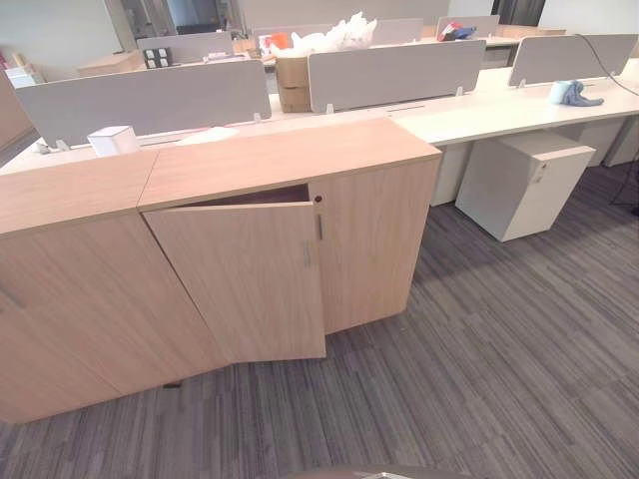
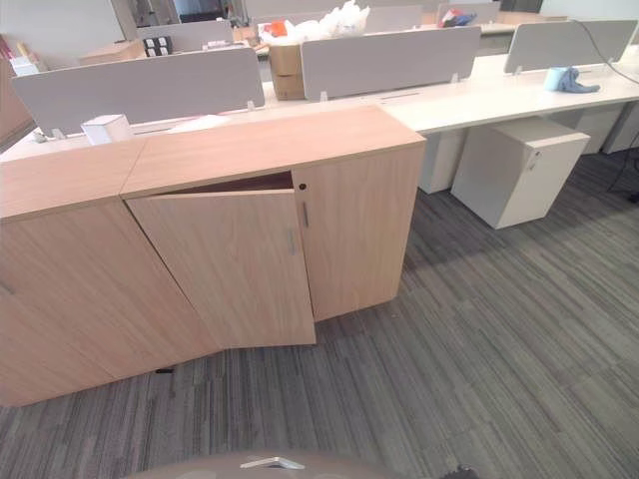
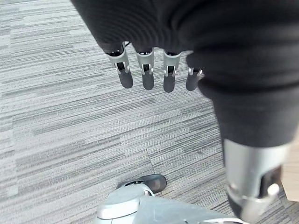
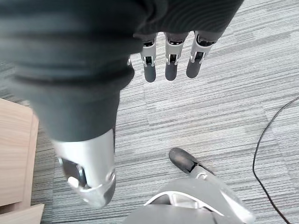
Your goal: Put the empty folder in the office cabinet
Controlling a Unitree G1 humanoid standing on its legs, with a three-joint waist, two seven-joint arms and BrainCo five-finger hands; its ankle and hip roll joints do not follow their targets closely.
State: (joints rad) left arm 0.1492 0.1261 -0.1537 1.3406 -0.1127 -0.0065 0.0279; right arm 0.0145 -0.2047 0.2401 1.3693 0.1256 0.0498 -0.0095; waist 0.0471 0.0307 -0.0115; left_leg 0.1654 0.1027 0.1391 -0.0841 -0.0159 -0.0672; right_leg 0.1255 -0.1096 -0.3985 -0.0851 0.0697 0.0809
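Left hand (image 3: 154, 74) and right hand (image 4: 170, 60), each seen along its own wrist, hang over the grey striped carpet (image 1: 499, 339) with fingers straight and relaxed, holding nothing; this is a resting posture, arms lowered at the sides, not a reach. The office cabinet (image 1: 290, 165) stands directly ahead in the head views, a low wooden unit beside a matching one on the robot's left. Its left door (image 1: 245, 279) is ajar, swung outward at the handle side so that a dark gap opens beneath the top panel; the right door (image 1: 374, 239) is flush and closed. The partial opening suggests access has been started, and the gap looks wide enough to pass a thin folder through edgewise. No folder can be made out in either hand or on the cabinet top; its whereabouts cannot be told. A small white box (image 1: 112, 140) sits on the desk (image 1: 499, 110) behind the cabinets, by the grey dividers (image 1: 394, 72).
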